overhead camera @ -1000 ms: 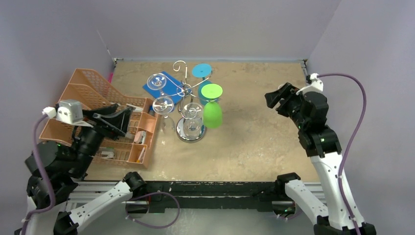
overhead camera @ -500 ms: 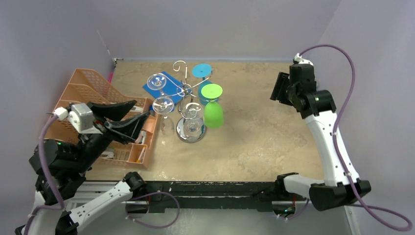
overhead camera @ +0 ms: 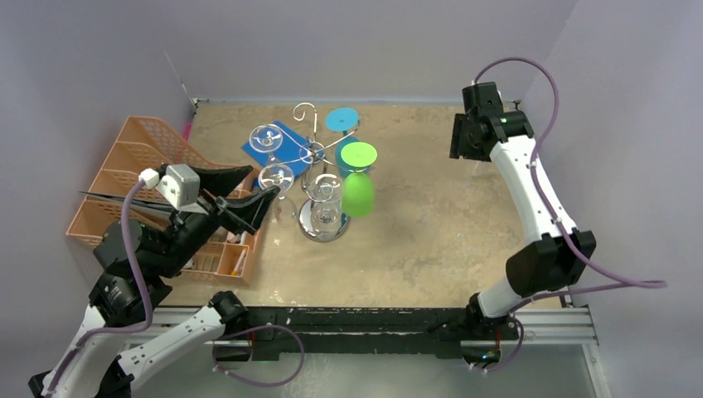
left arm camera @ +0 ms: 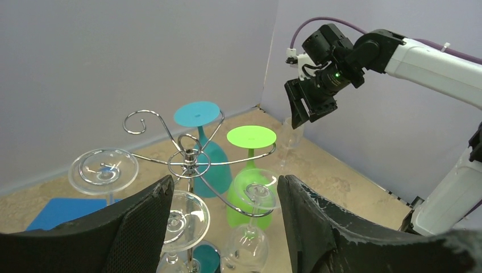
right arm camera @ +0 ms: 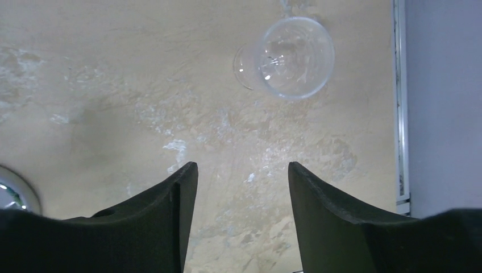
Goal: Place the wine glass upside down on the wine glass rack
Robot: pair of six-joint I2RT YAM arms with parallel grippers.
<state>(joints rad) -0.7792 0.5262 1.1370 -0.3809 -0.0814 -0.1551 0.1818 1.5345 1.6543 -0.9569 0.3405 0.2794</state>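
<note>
Now the clear wine glass (right arm camera: pixel 293 57) stands on the beige worktop (right arm camera: pixel 113 85) by its far right corner, well apart from the silver wire rack (left arm camera: pixel 190 162); right gripper (right arm camera: pixel 241 170) and left gripper (left arm camera: pixel 224 182) have wide, empty jaws.

The wine glass rack (overhead camera: pixel 313 152) on the worktop (overhead camera: pixel 431 232) holds 3 clear glasses (overhead camera: pixel 276 177), 1 green glass (overhead camera: pixel 360 195) and 1 teal glass (overhead camera: pixel 341 119), all hanging upside down.

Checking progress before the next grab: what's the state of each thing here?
wine glass rack: upright, one hook free
green glass: hanging upside down
teal glass: hanging upside down
wine glass: standing on table, not racked
left end effector: open, empty
right end effector: open, empty
</note>
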